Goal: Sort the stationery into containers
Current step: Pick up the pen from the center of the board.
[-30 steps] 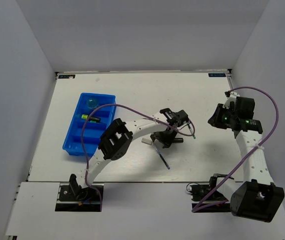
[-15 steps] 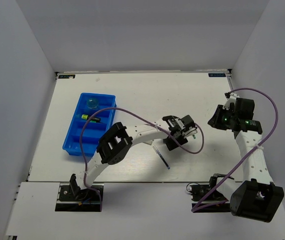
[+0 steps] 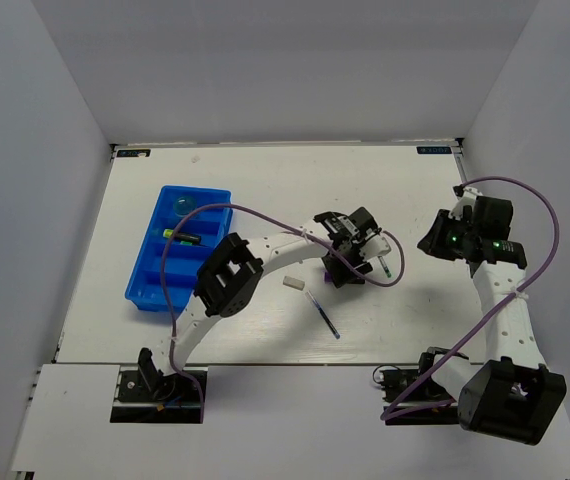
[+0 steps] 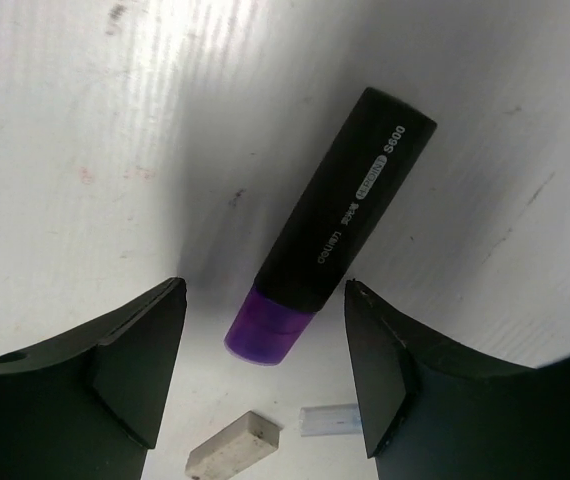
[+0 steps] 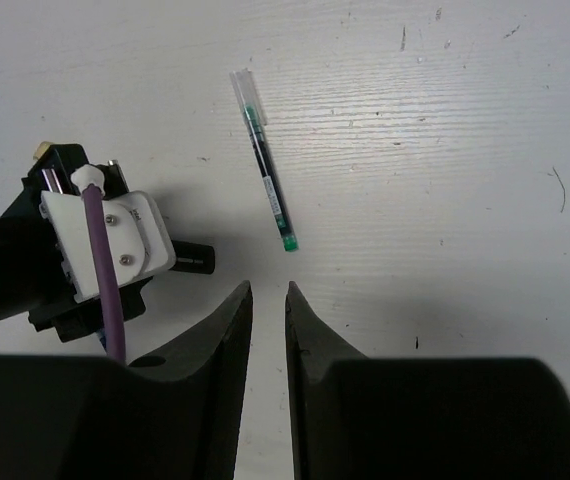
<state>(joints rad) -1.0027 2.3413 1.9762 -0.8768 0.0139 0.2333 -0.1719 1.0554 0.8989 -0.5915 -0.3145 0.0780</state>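
A black highlighter with a purple cap (image 4: 337, 225) lies flat on the table. My left gripper (image 4: 263, 292) is open just above it, one finger on each side of the cap, touching nothing. In the top view the left gripper (image 3: 341, 266) hovers mid-table over that highlighter (image 3: 326, 275). A beige eraser (image 4: 233, 441) lies just beyond the cap. The blue tray (image 3: 143, 285) holds a teal jar (image 3: 185, 206) and a yellow-capped highlighter (image 3: 180, 237). My right gripper (image 5: 268, 292) is shut and empty, above the table near a green-tipped pen (image 5: 265, 175).
A thin dark-blue pen (image 3: 323, 314) lies in front of the left gripper, with the eraser (image 3: 292, 284) to its left. The green-tipped pen (image 3: 387, 261) lies between the two grippers. The left arm's purple cable loops over the table's middle.
The left wrist swung a little to the right and then back left over the purple-capped highlighter. The right arm has hardly moved.
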